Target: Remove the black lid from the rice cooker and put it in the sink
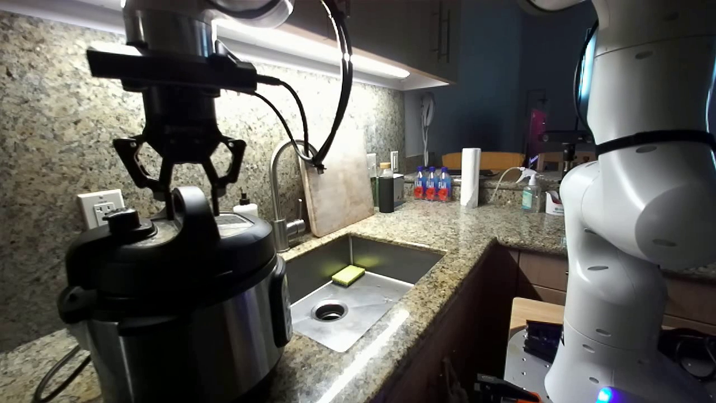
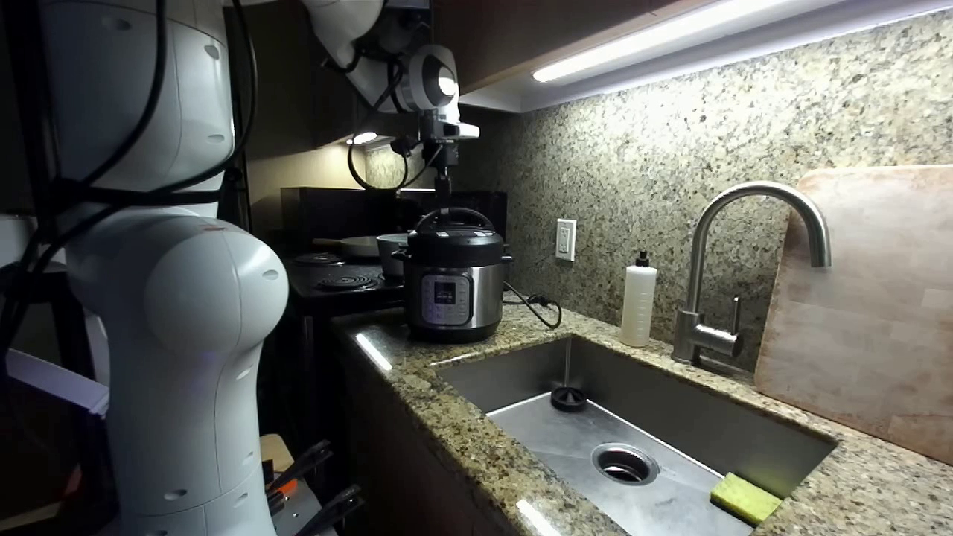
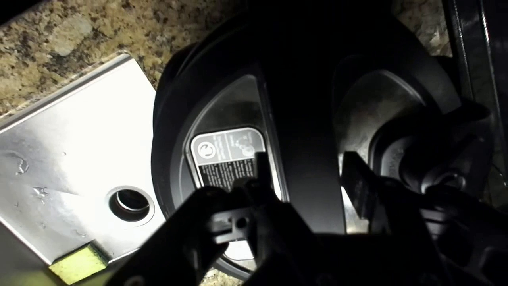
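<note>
- Lid (image 1: 173, 257) is seated on the cooker (image 1: 190, 347), with its handle (image 3: 307, 139) arched across the top.
- The handle is straddled by the gripper (image 1: 192, 211); the fingers (image 3: 358, 188) are held apart, one at each side, and whether the handle is touched cannot be told.
- The cooker is stood on the counter (image 1: 472, 224), just beside the sink (image 1: 366, 308).
- In the sink, a sponge (image 1: 348, 275) is laid by the wall near a corner, well apart from a black stopper (image 2: 569, 399) seen in an exterior view.
- Behind the sink, the faucet (image 2: 698, 260) is set between a white bottle (image 2: 639, 305) and a leaning board (image 2: 871, 298).
</note>
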`<state>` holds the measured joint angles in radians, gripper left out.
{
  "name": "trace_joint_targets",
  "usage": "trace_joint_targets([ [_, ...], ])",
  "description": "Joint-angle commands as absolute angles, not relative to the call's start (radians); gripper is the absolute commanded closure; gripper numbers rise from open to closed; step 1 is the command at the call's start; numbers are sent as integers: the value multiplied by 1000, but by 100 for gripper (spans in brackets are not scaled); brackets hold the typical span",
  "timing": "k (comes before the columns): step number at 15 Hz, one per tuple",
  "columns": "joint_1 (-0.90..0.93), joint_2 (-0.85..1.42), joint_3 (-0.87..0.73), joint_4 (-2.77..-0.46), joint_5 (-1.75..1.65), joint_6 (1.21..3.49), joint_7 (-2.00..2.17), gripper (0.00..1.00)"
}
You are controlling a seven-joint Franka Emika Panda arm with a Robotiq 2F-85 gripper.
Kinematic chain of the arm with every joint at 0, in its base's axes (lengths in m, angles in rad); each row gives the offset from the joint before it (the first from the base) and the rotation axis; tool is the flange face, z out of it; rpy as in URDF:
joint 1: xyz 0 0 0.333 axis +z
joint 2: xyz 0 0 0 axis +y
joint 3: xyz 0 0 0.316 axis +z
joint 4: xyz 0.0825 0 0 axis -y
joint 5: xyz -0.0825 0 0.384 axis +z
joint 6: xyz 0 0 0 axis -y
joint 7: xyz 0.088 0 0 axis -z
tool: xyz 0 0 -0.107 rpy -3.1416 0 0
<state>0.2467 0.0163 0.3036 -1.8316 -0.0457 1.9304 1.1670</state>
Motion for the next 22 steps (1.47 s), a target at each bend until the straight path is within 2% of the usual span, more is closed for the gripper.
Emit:
trace_joint_targets([
  [1, 266, 27, 294, -1814, -28, 1902, 1187, 80],
  [2, 268, 28, 294, -1812, -27, 1901, 1186, 85],
  [5, 270, 30, 293, -1810, -31, 1888, 1187, 89],
  [6, 272, 29, 294, -1809, -34, 1886, 1187, 94],
  [13, 287, 8, 297, -1794, -35, 1890, 1181, 88],
  [22, 288, -47, 290, -1802, -24, 1903, 1167, 89],
])
